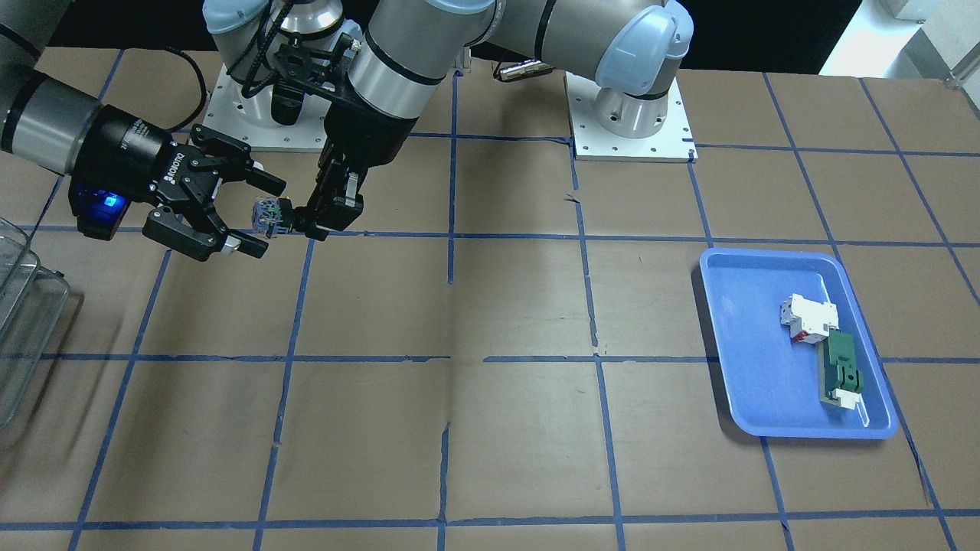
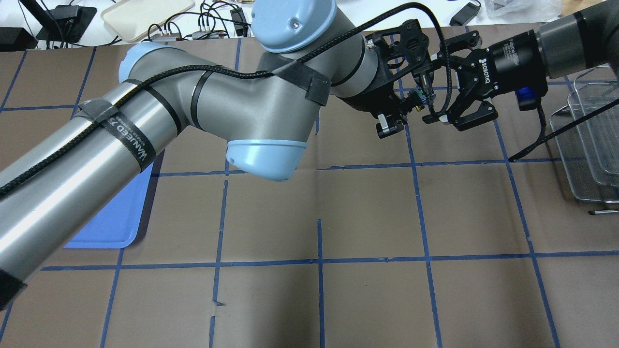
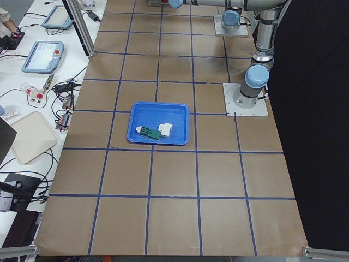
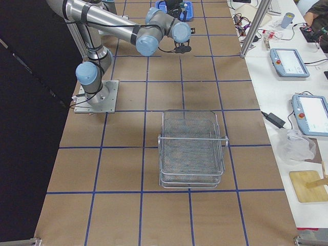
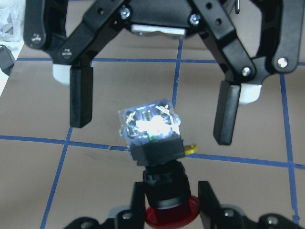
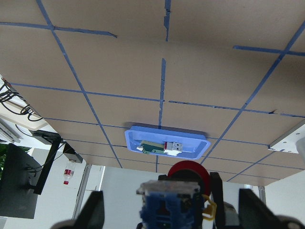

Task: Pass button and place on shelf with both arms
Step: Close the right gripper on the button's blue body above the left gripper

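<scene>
My left gripper (image 1: pixel 297 222) is shut on the button (image 1: pixel 268 216) and holds it in the air over the table's right half. In the left wrist view the button (image 5: pixel 157 157) shows its red cap between my fingers, black body and blue-green base pointing away. My right gripper (image 1: pixel 256 216) is open, with its fingers (image 5: pixel 81 95) on either side of the button's base, not touching it. The overhead view shows both grippers meeting at the button (image 2: pixel 420 94). The wire shelf (image 4: pixel 192 148) stands on the table to the right of the grippers (image 2: pixel 595 140).
A blue tray (image 1: pixel 766 383) on the robot's left side holds a white block (image 1: pixel 808 315) and a flat green-and-white part (image 1: pixel 842 371). The brown table has blue tape grid lines. The two arm bases (image 1: pixel 628 115) stand at the robot's edge.
</scene>
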Controlling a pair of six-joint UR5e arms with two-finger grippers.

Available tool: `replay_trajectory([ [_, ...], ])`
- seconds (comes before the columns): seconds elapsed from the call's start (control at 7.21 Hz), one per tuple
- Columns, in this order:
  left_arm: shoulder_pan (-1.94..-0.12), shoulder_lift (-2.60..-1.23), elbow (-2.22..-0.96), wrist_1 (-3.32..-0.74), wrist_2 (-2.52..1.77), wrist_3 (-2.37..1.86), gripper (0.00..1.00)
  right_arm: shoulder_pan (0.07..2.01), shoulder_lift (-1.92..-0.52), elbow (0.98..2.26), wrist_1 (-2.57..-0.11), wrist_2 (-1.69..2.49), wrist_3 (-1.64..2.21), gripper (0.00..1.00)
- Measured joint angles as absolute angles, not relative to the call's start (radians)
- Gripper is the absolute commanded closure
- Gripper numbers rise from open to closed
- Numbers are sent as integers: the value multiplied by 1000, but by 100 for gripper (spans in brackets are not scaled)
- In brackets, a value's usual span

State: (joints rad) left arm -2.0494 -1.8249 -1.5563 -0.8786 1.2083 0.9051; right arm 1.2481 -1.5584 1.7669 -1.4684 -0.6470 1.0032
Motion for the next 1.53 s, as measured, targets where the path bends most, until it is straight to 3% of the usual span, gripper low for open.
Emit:
replay_trajectory([
  [0.14,-2049,-1826,-1556,-878,1208,905,100,1248,-1558,1767,-1468,-646,1003,72],
  [0.28,-2049,-1828,-1555,-877,1207,905,100,1249,-1559,1767,-1467,-645,1003,85],
  [0.55,-2049,-1837,-1553,-872,1206,905,100,1249,-1559,1766,-1467,-643,1002,100],
  [0.69,-2049,-1837,-1553,-870,1206,905,100,1249,-1559,1766,-1466,-640,1002,100],
  [0.83,-2049,-1834,-1553,-868,1206,904,91,1248,-1559,1766,-1466,-634,1002,100],
  [0.97,-2049,-1832,-1552,-868,1207,903,42,1247,-1559,1765,-1466,-630,1002,100],
  [1.11,-2049,-1831,-1553,-870,1209,903,27,1246,-1559,1764,-1467,-628,1002,100],
  [1.25,-2050,-1830,-1553,-872,1211,902,27,1246,-1558,1762,-1467,-627,1002,100],
  [1.39,-2050,-1827,-1553,-874,1214,903,0,1246,-1558,1760,-1467,-627,1002,100],
  [1.53,-2048,-1824,-1553,-874,1216,904,0,1246,-1559,1758,-1466,-627,1003,100],
])
